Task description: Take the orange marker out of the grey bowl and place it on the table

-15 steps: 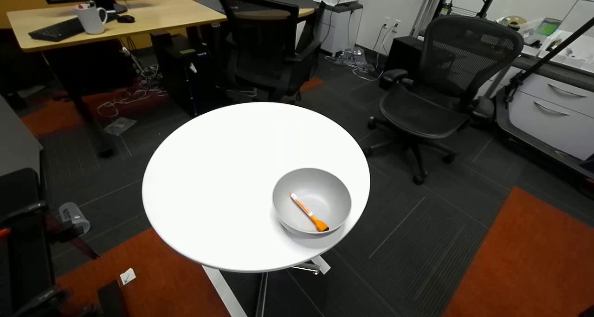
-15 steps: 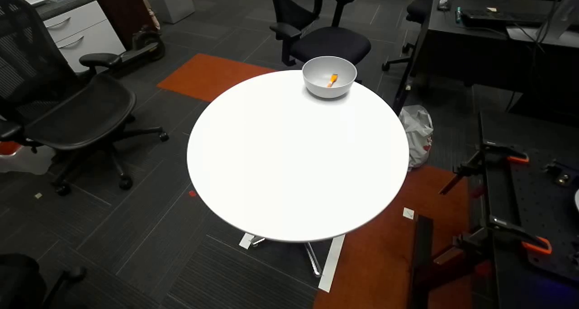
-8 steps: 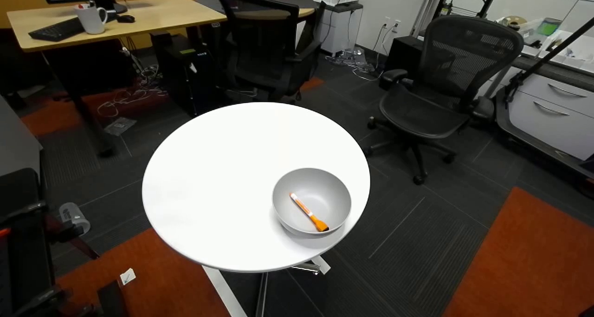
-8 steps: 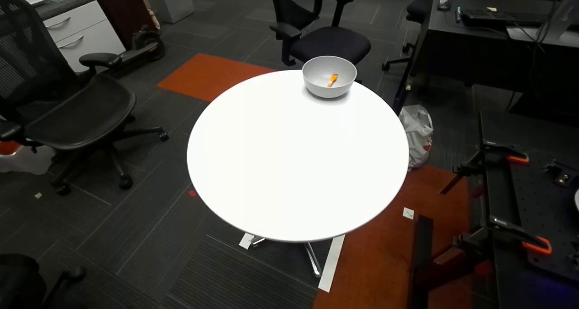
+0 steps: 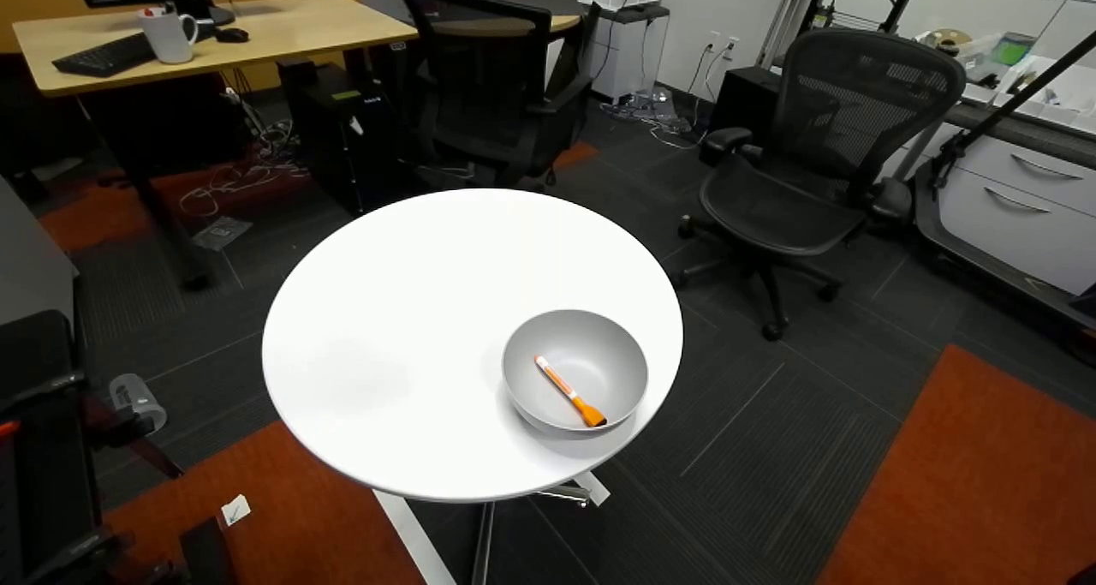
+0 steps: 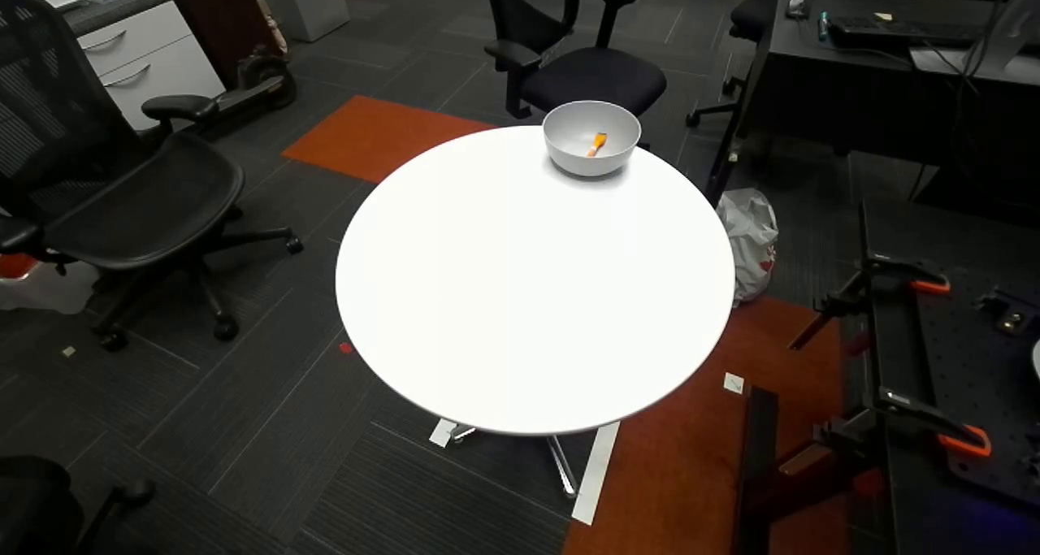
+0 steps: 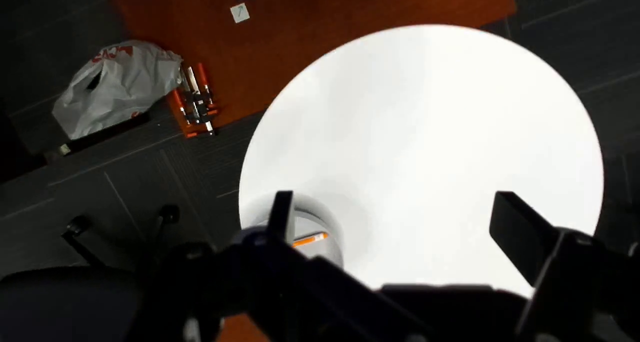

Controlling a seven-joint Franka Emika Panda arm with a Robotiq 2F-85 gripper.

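The orange marker (image 5: 568,390) lies tilted inside the grey bowl (image 5: 612,362), against its wall. The bowl stands near the edge of the round white table (image 5: 411,302). The same marker (image 6: 598,143), bowl (image 6: 589,166) and table (image 6: 528,295) show in an exterior view. My gripper (image 7: 392,202) shows only in the wrist view, open and empty, above the table. There the bowl (image 7: 320,254) is at the lower left, partly hidden by the left finger. The marker (image 7: 311,239) shows just right of that finger; its capped end is hidden. No arm shows in the exterior views.
A dark bench with orange-tipped clamps (image 6: 934,417) stands beside the table. A plastic bag (image 6: 749,242) lies on the floor, also in the wrist view (image 7: 120,86). Black chairs (image 5: 796,182) and a light-wood desk (image 5: 300,28) stand around.
A faint shadow has appeared on the left part of the table top in an exterior view. The bowl and the marker have not moved.
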